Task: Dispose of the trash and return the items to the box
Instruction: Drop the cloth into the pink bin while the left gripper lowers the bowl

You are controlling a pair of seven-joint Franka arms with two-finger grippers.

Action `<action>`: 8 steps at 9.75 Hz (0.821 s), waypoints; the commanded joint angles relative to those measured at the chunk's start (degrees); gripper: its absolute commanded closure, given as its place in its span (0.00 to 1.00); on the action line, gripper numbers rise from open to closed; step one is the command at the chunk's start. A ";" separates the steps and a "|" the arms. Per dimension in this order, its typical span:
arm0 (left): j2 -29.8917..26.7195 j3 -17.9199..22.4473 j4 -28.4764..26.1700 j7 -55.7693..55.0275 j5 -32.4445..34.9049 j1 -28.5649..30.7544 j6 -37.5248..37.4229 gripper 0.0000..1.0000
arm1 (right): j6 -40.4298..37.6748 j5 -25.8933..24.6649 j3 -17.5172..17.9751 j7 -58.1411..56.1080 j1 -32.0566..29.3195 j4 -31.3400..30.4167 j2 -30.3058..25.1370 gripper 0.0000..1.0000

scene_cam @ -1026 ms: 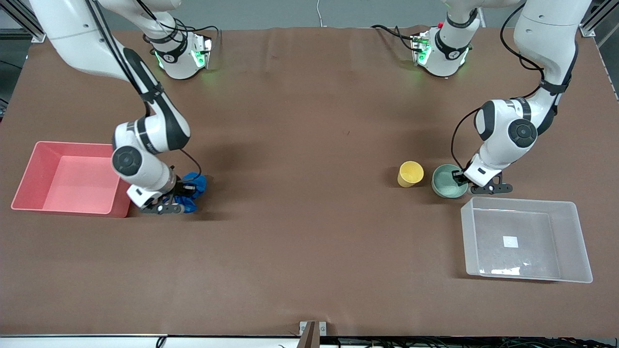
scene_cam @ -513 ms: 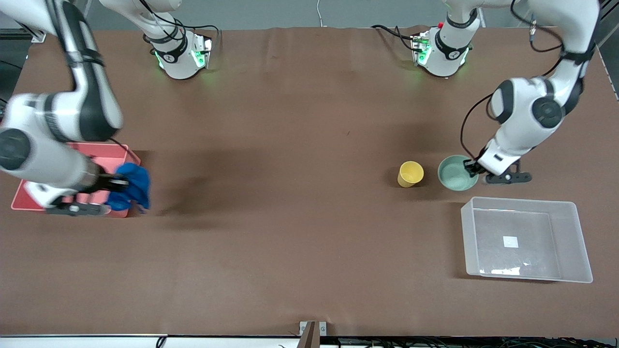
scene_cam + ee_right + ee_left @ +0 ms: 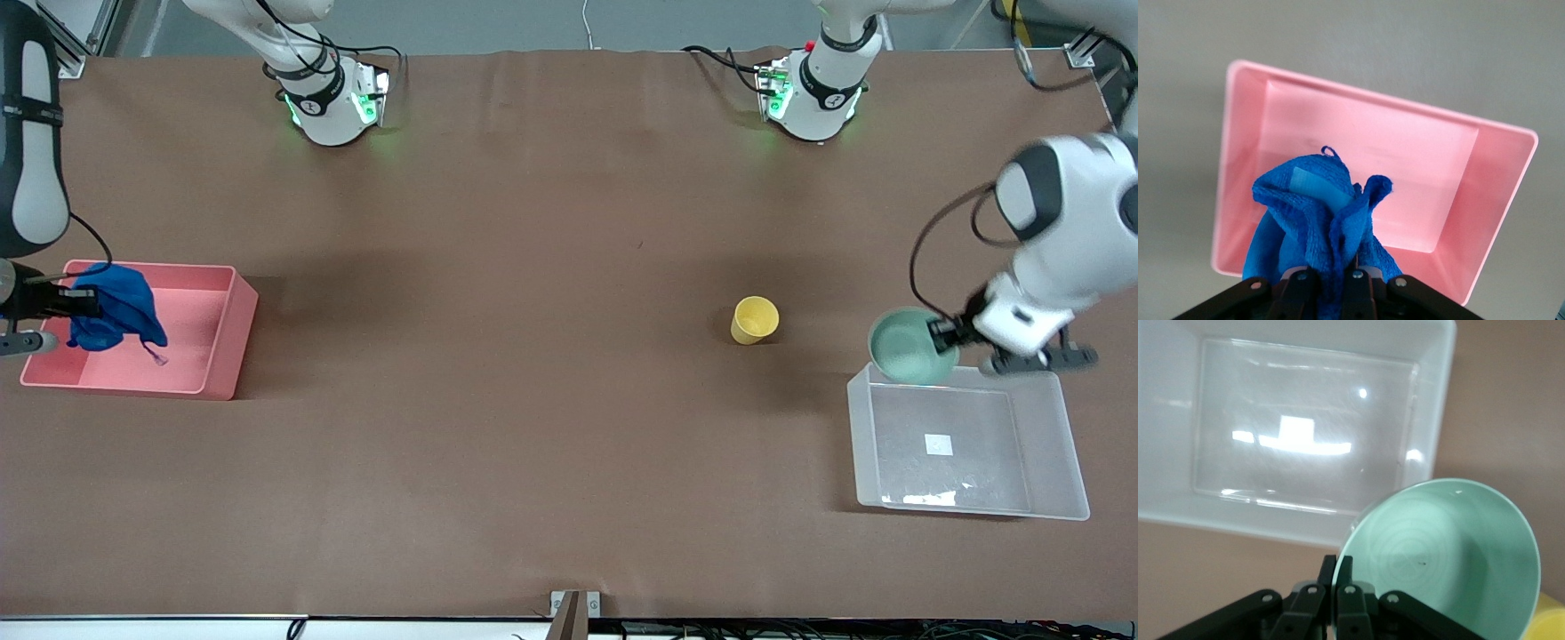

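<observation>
— Grippers first, please. What do they hold?

— Left gripper (image 3: 944,332) is pinched on the rim of the mint-green bowl (image 3: 909,346), in the air over the edge of the clear box (image 3: 1049,444) that faces the robots. Right gripper (image 3: 1331,275) is clamped on the blue trash (image 3: 114,308), which hangs over the pink bin (image 3: 227,342) with its thin tail (image 3: 153,354) dangling.

— What could go wrong from here?

— The bowl is held by one thin spot of its rim and is tilted — it may swing or slip out. It is also only above the box wall, not above the middle, so a release now could let it strike the wall and roll out on the table. The fabric may stick to the fingers when they let go, or its tail may catch on the bin's rim.

— And the things around?

— The yellow cup (image 3: 755,320) stands upright on the brown table (image 3: 533,400), well apart from the box, toward its right-arm end. It is not yet returned. Nothing stands between it and the box, and the box holds only its white sticker (image 3: 938,444).
</observation>
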 commanded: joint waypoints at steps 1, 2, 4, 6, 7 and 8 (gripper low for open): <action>17.28 3.42 20.18 7.24 -7.25 1.41 -6.85 1.00 | 14.37 0.56 -0.12 -0.72 0.74 -11.65 -0.82 0.97; 20.29 7.18 22.06 10.06 -9.48 1.15 -6.68 1.00 | 22.03 0.56 -0.04 -0.55 0.65 -15.19 0.49 0.97; 25.13 7.83 22.52 13.16 -10.11 1.68 0.04 1.00 | 26.31 1.52 -0.04 -0.28 0.83 -15.84 5.58 0.80; 27.00 7.83 21.12 13.60 -13.53 1.68 4.37 1.00 | 28.87 2.15 0.14 -0.19 1.09 -15.67 7.97 0.00; 27.61 7.40 20.07 13.34 -13.63 1.59 6.57 0.99 | 27.74 2.15 0.23 -0.02 1.53 -15.40 7.46 0.00; 28.74 6.78 19.62 12.47 -13.63 1.07 8.68 0.99 | 23.99 2.15 0.31 -0.02 1.88 -14.18 5.97 0.00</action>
